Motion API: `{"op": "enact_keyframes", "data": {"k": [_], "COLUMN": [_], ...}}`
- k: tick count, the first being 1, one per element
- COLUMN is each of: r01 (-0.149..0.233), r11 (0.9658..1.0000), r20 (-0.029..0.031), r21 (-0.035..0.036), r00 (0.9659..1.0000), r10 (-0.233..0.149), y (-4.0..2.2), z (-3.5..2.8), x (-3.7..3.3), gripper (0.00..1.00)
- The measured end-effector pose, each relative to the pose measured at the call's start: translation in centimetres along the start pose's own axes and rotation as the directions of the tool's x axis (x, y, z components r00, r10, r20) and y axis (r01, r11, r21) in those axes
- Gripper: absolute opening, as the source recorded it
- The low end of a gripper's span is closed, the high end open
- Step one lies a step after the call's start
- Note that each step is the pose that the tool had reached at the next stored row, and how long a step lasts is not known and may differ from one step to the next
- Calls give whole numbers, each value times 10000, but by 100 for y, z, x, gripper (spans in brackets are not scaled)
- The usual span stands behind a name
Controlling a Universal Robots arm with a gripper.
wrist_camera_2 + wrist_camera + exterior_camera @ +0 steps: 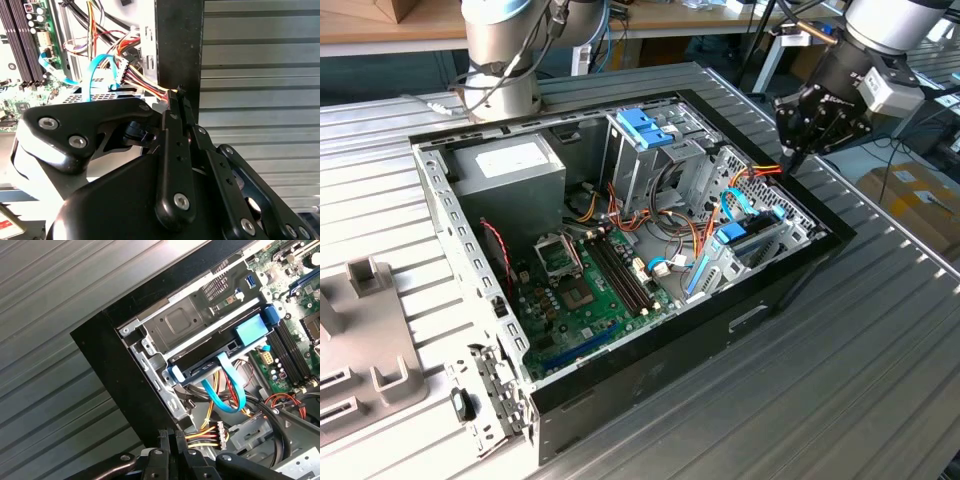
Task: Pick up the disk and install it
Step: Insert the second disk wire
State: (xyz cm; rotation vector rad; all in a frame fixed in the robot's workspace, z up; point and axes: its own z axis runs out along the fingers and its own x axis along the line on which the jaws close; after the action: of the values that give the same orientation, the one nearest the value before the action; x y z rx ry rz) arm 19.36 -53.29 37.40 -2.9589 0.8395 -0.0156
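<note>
Pincer (pixel 798 150) closed on wires near bay-mounted disk (pixel 752 232)

No text, number or sign can be read anywhere. The white rectangular sticker (pixel 510 158) on the big grey metal box at the back of the open black computer case (pixel 650 385) carries print too fine to make out in the exterior view. The green circuit board (pixel 585 290) on the case floor bears small white markings, seen also in both wrist views, and none is legible. In the second wrist view the corner of a red-and-white sticker (pixel 7 227) shows at the picture's edge, with its lettering cut off and unreadable.
</note>
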Motion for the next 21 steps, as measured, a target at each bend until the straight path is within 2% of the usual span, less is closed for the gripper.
{"op": "enact_keyframes", "data": {"k": [7,21], "r01": [1,1], "r11": [10000,10000], "r20": [-11,-12], "r21": [6,5], "r00": [10000,10000], "r10": [-1,-1], "y": [25,37], "z": [-2,-3], "x": [-40,-63], "gripper": [16,16]}}
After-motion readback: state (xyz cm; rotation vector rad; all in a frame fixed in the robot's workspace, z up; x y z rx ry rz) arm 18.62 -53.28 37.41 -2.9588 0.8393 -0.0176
